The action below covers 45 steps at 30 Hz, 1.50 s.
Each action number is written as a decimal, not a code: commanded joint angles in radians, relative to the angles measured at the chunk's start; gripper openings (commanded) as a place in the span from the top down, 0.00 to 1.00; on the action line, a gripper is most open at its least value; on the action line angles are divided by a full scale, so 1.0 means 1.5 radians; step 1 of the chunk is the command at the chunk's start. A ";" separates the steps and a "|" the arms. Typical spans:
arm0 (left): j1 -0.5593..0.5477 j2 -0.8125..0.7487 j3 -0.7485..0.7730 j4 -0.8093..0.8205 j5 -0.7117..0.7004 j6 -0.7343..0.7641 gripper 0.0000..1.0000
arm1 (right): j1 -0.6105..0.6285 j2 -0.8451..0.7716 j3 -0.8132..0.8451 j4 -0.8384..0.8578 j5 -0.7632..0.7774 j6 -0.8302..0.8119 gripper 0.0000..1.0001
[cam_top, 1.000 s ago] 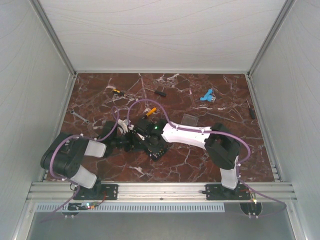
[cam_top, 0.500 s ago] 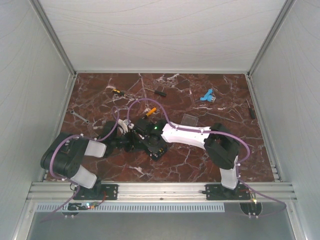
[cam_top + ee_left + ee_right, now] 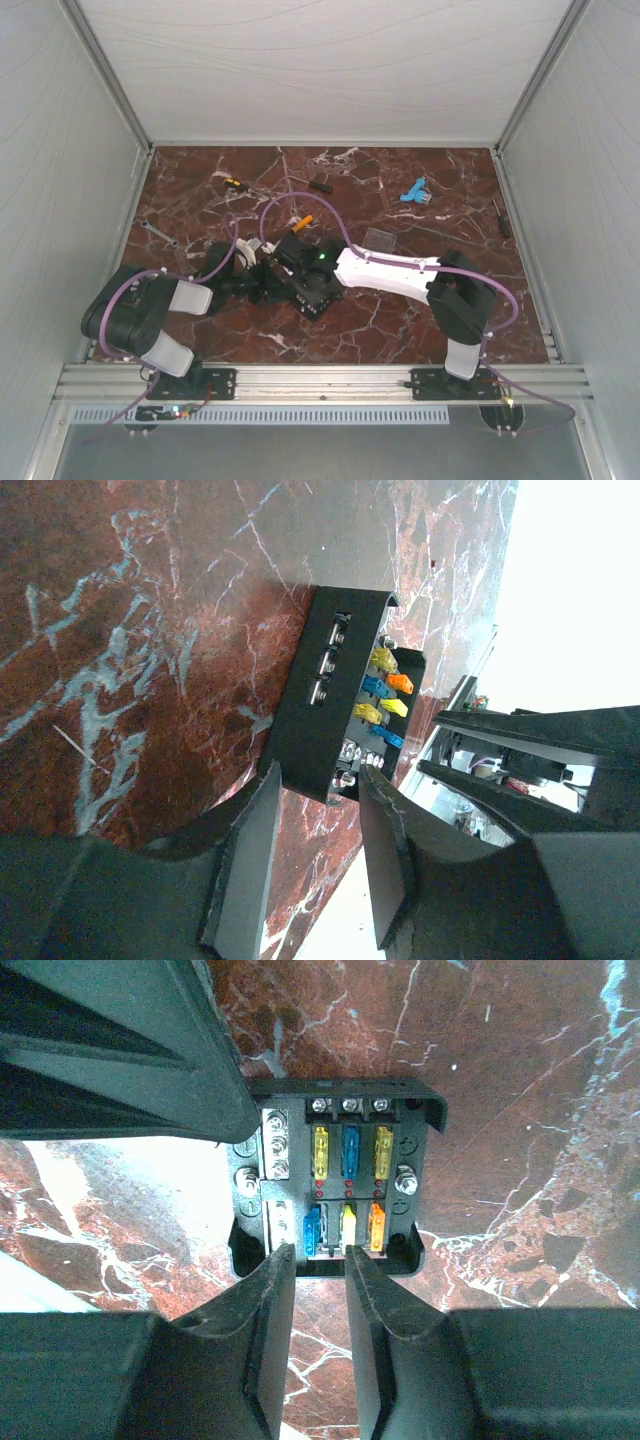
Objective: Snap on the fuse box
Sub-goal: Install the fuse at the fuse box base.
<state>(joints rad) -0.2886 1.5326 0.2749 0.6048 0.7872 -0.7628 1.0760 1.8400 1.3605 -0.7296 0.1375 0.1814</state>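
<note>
Even overhead light, blown-out wrist backgrounds

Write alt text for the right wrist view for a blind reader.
A lidless black fuse box with six yellow, blue and orange fuses fills the centre, red marble table behind it; the right gripper, jaws slightly apart, points at its near edge.

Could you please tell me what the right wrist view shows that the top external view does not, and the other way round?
Only the right wrist view shows the coloured fuses, two rows of three inside the fuse box, which has no cover on it. Only the top external view shows the clear lid lying apart on the table, and a blue part farther back. Both show the fuse box, the table and the right gripper at the box's edge.
</note>
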 commanded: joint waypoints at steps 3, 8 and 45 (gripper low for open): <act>0.003 -0.001 0.000 0.036 0.015 -0.003 0.62 | 0.002 -0.031 -0.017 0.024 0.022 0.010 0.77; 0.003 0.000 -0.002 0.036 0.016 -0.004 0.60 | 0.002 -0.024 -0.028 0.040 0.013 0.015 0.81; 0.003 0.033 0.006 0.036 0.019 0.000 0.56 | -0.016 -0.005 -0.048 0.044 -0.009 -0.008 0.96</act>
<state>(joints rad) -0.2886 1.5681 0.2695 0.6140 0.8055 -0.7643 1.0664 1.8503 1.3037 -0.6682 0.1345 0.1883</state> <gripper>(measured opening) 0.437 0.065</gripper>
